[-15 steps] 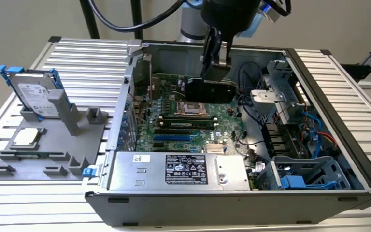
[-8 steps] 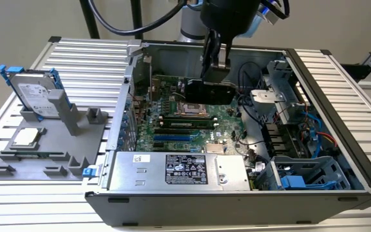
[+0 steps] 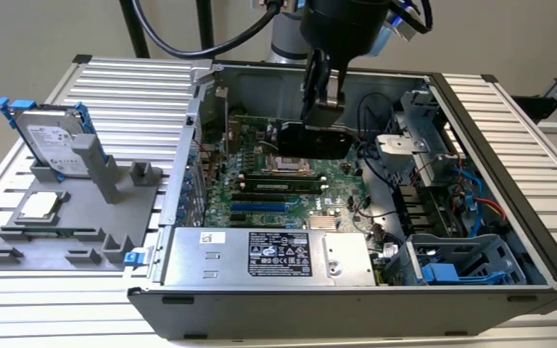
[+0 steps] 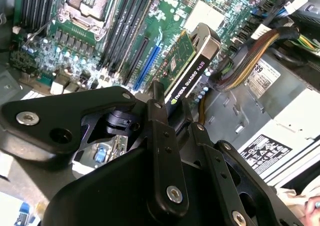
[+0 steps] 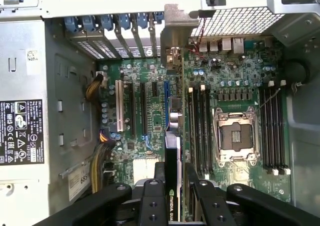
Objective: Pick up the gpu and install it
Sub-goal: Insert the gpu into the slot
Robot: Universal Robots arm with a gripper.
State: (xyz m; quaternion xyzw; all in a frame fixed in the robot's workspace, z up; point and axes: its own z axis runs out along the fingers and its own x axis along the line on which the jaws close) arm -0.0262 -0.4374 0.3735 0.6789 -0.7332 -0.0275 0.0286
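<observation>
This looks like a robotics lab or computer-assembly test cell: an opened desktop computer case (image 3: 356, 217) lies on a bench of ribbed aluminium profiles (image 3: 124, 87), and at the exterior view's left a grey fixture tray (image 3: 66, 217) holds a hard drive (image 3: 51, 141) and a CPU chip (image 3: 44, 206).

gpu lettering: white lettering with a small logo runs along the black edge of the gpu (image 4: 192, 68) in both wrist views. It is a maker-and-model line, not copied here.
power supply label (image 3: 278, 254): black panel of white fine print and approval marks, lower middle of the exterior view. Too small to read.
white sticker (image 3: 206, 237): just beside that panel, toward the exterior view's left. Print too small to read.
hard drive label (image 3: 54, 145): white, on the upright drive at the exterior view's left. Nothing can be read on it.
</observation>
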